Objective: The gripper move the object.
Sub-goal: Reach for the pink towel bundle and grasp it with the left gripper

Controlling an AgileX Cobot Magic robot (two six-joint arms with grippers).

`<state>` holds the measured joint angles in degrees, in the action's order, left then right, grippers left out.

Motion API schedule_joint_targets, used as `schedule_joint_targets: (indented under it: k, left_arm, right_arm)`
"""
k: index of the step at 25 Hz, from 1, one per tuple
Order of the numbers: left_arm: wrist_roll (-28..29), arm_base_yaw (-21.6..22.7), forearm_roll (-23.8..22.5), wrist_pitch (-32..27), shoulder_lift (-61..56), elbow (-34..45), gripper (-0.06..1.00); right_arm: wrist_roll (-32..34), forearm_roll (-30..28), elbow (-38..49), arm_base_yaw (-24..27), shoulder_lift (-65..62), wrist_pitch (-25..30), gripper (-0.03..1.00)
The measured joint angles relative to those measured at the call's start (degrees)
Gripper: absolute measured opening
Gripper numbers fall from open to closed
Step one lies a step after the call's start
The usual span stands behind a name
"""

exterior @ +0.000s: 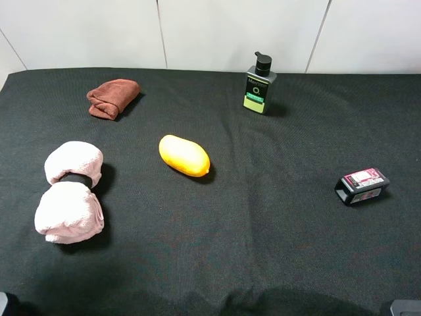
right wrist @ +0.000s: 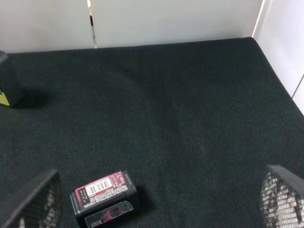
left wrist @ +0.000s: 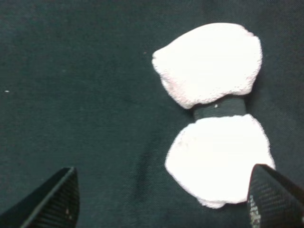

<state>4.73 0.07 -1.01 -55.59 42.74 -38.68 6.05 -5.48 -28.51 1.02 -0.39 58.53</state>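
1 view, left wrist, shows spread left jaws over towel (left wrist: pixel 214 142).

This looks like a lab test bench, not a home. The table (exterior: pixel 276 250) is draped in plain black cloth and backed by bare white panels (exterior: pixel 230 29). Unrelated things sit well apart on it: a pump bottle (exterior: pixel 260 85) at one o'clock, a brown cloth (exterior: pixel 113 97) at eleven, a yellow fruit (exterior: pixel 184 155) near the middle, a small labelled box (exterior: pixel 362 185) at four and a rolled pink towel (exterior: pixel 70 192) at eight.
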Motion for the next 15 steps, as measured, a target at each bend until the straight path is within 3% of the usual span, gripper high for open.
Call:
schedule_joint_targets:
  k: [15]
  left_arm:
    - [0.35,0.0,9.92,5.81,16.57,-0.78,0.76]
  right_arm:
    - [0.0,0.0,0.0,0.0,0.0,0.0,0.63]
